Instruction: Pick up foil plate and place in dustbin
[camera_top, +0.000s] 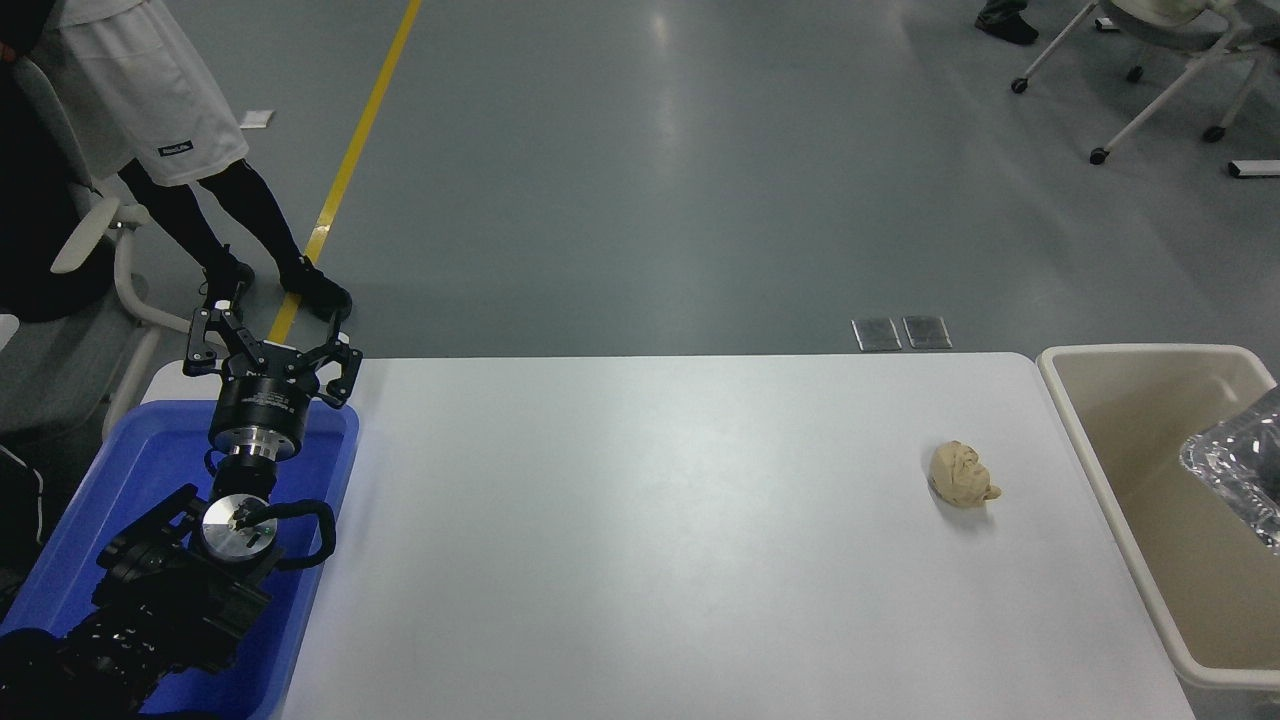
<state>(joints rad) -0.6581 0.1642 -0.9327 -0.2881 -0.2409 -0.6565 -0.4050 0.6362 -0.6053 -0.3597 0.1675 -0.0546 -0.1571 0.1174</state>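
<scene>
The foil plate, shiny and wrinkled, shows inside the beige dustbin at the picture's right edge, and the edge cuts it off. I cannot tell whether it hangs or rests there. My right gripper is out of view. My left gripper is parked open and empty over the far end of the blue tub, far from the plate.
A tan wadded paper ball lies on the white table near its right end. A blue tub stands at the table's left with my left arm over it. A person stands at the far left by a chair.
</scene>
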